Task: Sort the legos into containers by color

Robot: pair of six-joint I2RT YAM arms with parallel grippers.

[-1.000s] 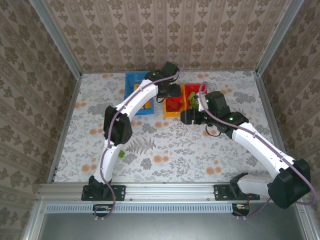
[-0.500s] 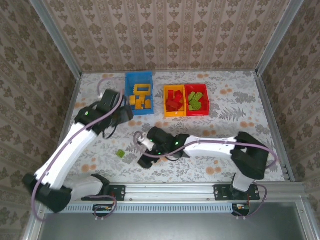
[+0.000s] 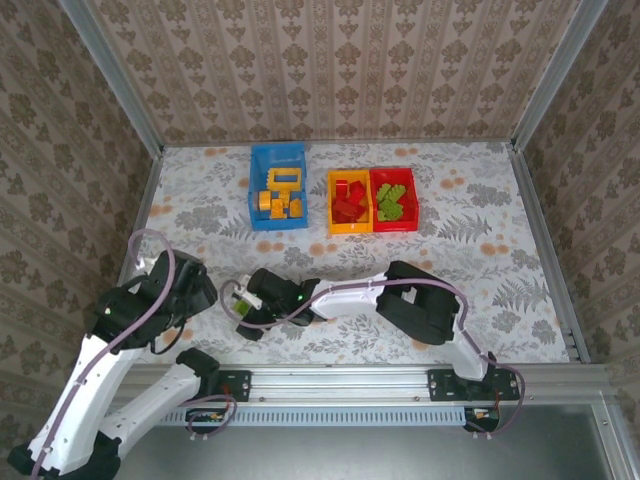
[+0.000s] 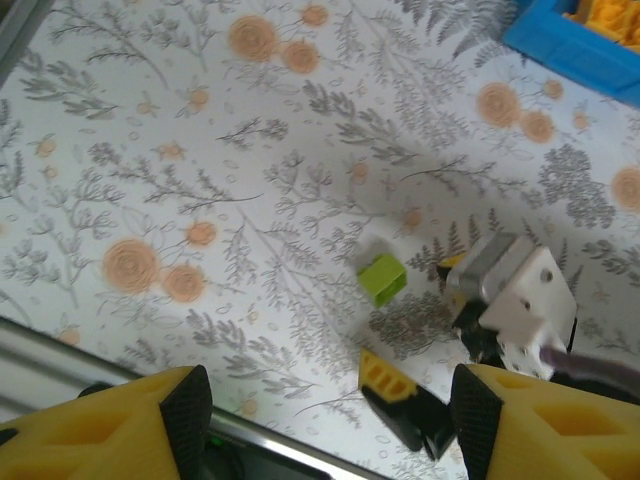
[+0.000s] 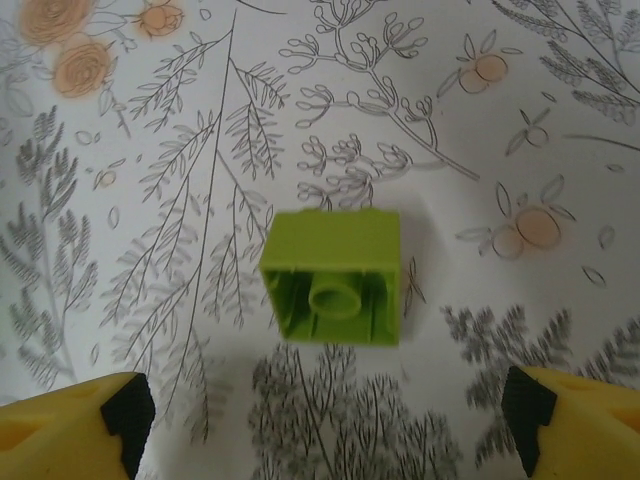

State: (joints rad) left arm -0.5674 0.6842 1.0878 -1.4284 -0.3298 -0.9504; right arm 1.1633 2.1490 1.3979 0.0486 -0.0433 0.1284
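The loose lime green brick (image 5: 337,275) lies on the floral table (image 3: 480,250) at 7 o'clock in the top view, close to the near rail and well apart from the 3 containers. In the right wrist view, its hollow underside with 1 round tube faces the camera. The right gripper (image 5: 325,415) is positioned low over this brick with its 2 yellow fingers (image 5: 70,425) spread wide. The brick sits at 12 o'clock of the gap, just beyond the fingertips, and touches neither one. The right arm lies across the near part of the table toward 9 o'clock. The left gripper (image 4: 328,410) is at 8 o'clock in the top view, with its jaws apart and nothing between them. Its wrist view shows the green brick near centre and the right gripper just beside the brick at 4 o'clock. The containers stand in a row at 12 o'clock on the table. The blue bin (image 3: 278,152) is on the left and holds yellow bricks (image 3: 290,208), including 1 hollow frame piece (image 3: 284,178). The yellow-orange bin (image 3: 348,229) holds red bricks (image 3: 348,203). It touches the red bin (image 3: 412,200) at 3 o'clock of it, which holds green bricks (image 3: 392,202).
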